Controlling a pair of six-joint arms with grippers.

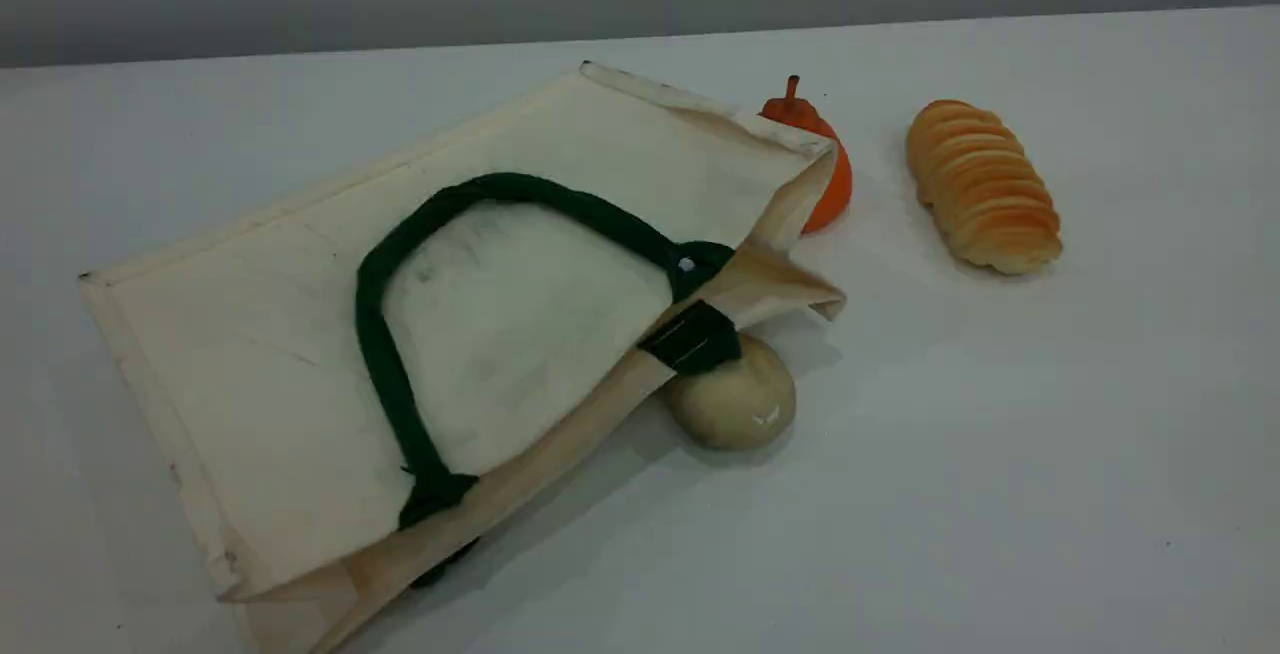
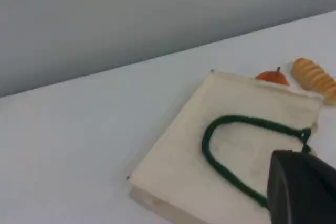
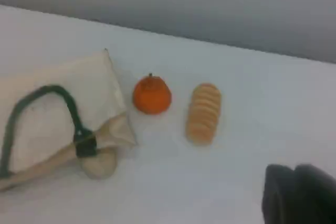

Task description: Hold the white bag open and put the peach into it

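The white bag [image 1: 250,334] lies flat on the table, its mouth toward the right and its dark green rope handle [image 1: 372,314] looped on top. The left wrist view shows the bag [image 2: 184,166] from high up, and the right wrist view has it [image 3: 47,114] at the left edge. The peach is one of the round things by the bag's mouth. Neither arm appears in the scene view. My left gripper [image 2: 302,187] shows only as a dark tip above the bag, shut. My right gripper [image 3: 299,195] hangs over bare table right of the objects, shut and holding nothing.
A beige-tan round lump [image 1: 732,404] sits against the bag's mouth under a green tab. An orange stemmed fruit [image 1: 835,189] stands behind the bag's far corner. A ridged golden bread loaf [image 1: 982,186] lies to the right of it.
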